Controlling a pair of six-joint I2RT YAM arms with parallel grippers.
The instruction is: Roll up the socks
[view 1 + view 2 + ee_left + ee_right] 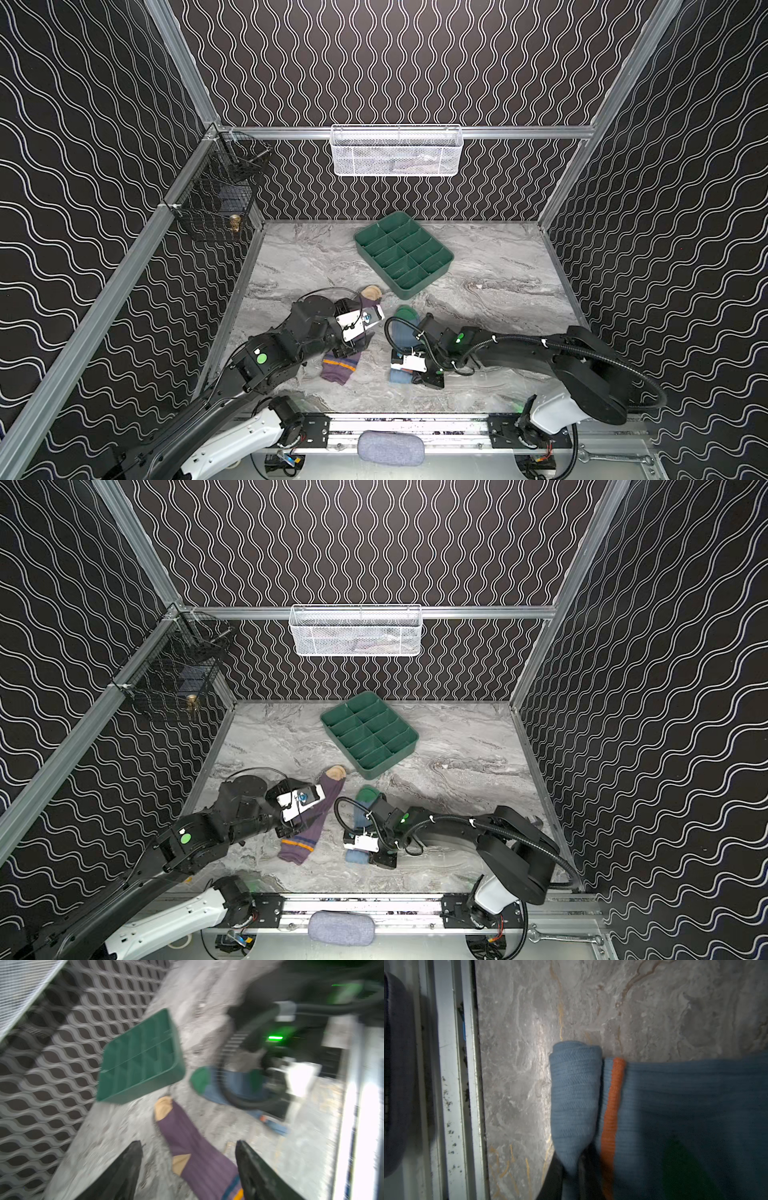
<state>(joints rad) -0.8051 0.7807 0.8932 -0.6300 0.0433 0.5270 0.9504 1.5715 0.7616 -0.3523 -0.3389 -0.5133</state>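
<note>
The right claw (571, 1167) is clenched on the rolled end of the light blue sock (685, 1095). The roll sits tight against the sock's orange stripe, and the rest lies flat on the marble surface (498, 266). In both top views most of this sock is covered by the right arm, with only its green toe and a blue end showing.

The left claw (187, 1147) is released, its jaws spread wide above the purple sock (193, 1136) and holding nothing. That sock lies stretched out on the surface just left of the blue one, with its tan toe pointing towards the green divided tray (430, 277).

The tray's compartments show only their own green floor. A white mesh basket (397, 151) on the back wall holds something pale that is too faint to name. A black wire basket (216, 208) on the left wall holds a small brass-coloured object (235, 222) and a dark block.

The left wrist view is smeared by blur, so fine detail there is lost.
</note>
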